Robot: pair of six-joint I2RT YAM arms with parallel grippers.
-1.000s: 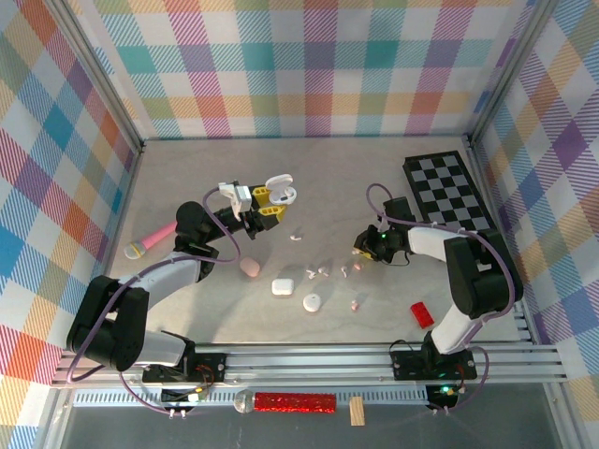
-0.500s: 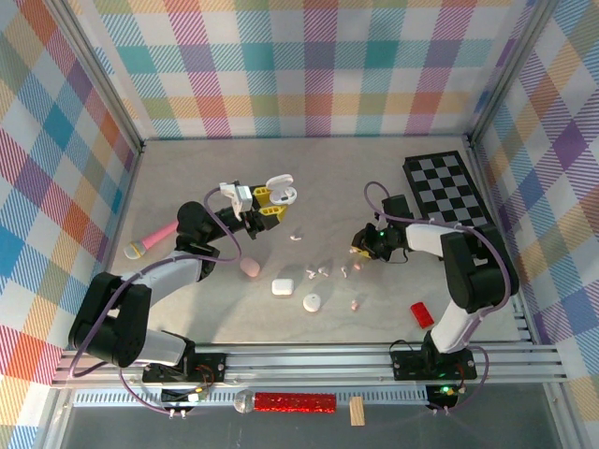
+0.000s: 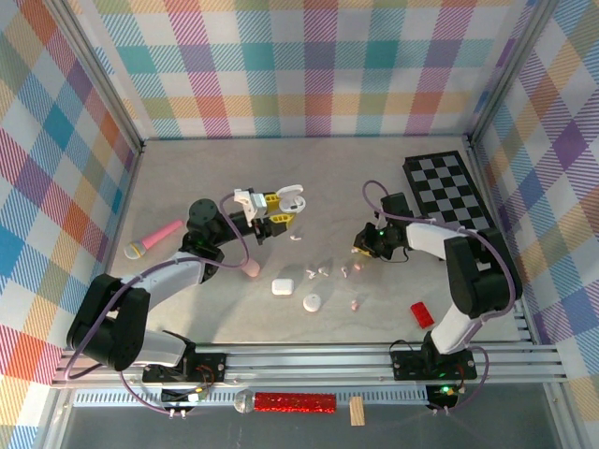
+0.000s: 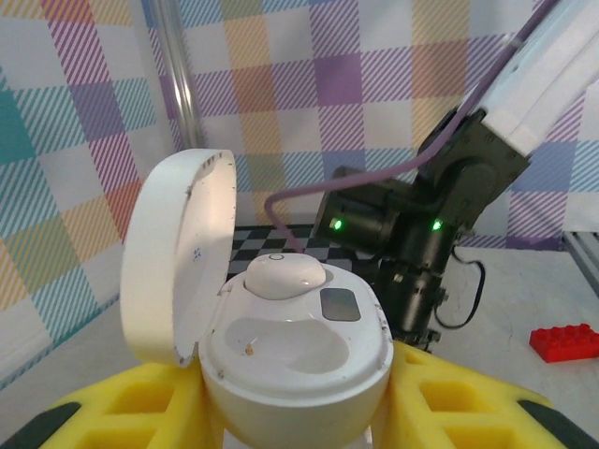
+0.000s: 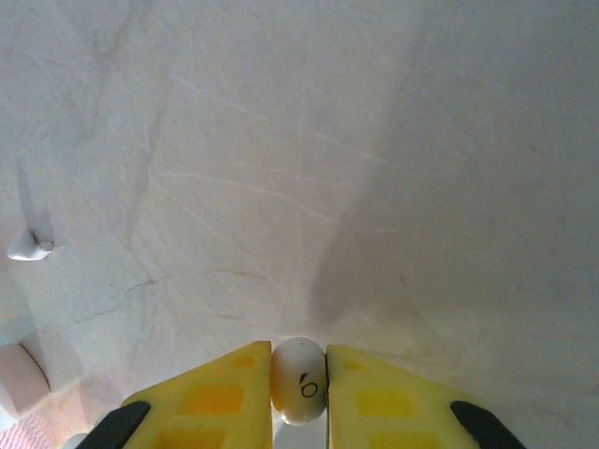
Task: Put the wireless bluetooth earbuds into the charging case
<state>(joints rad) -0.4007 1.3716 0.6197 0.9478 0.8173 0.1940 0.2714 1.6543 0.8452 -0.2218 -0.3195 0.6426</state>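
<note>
1. Looking down from the top camera, you've got the left arm (image 3: 173, 273) reaching over the middle of the table (image 3: 187, 178). The left jaws are clamped on the open charging case (image 3: 292, 197), holding it up off the surface.
2. On the left wrist camera the case sits upright between the two yellow fingers (image 4: 449, 402), with the lid (image 4: 178, 257) flipped up to the left. There's a white rounded bump (image 4: 284, 275) at the back of the tray. Honestly can't tell if that's a seated bud or just part of the case.
3. Your right arm (image 3: 473, 271) is folded back toward the centre of the table, with the right jaws down low, just right of the loose buds.
4. Right wrist camera: the right jaws are pinching one white earbud (image 5: 299, 393) between the yellow pads (image 5: 225, 388), right down by the table. Can't tell if it's touching.
5. The other wireless bluetooth earbuds lie loose between the arms. There's one bud (image 3: 298, 237) just below the held case, a little pair (image 3: 318, 272), two more buds near the right jaws, and a last bud (image 3: 355, 304) toward the near edge.
6. Other bits: a pink case (image 3: 249, 268) beside the left arm, a square white case (image 3: 282, 287) and a round white case (image 3: 312, 302) near it. There's also a red block (image 3: 422, 314) by the right arm, a pink toy microphone (image 3: 153, 238) on the left and a checkerboard (image 3: 449, 190) at far right.
</note>
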